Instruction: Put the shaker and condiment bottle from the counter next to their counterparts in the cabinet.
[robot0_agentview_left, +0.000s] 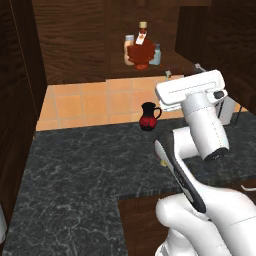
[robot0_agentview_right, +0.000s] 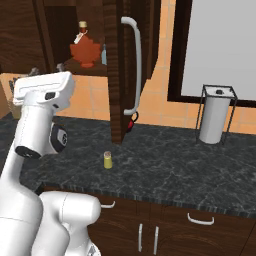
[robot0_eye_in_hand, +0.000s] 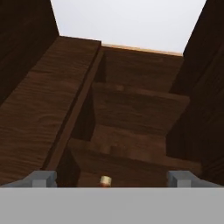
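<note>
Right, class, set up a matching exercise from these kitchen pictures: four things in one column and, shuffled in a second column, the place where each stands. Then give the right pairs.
Things:
1. condiment bottle
2. shaker
3. dark handled jug
4. paper towel roll

Places:
A. on the counter by the orange tiles, below the cabinet
B. in a wire holder at the counter's right end
C. on the cabinet shelf
D. alone on the counter in front of the open cabinet door

Pairs: 1-C, 2-D, 3-A, 4-B
</note>
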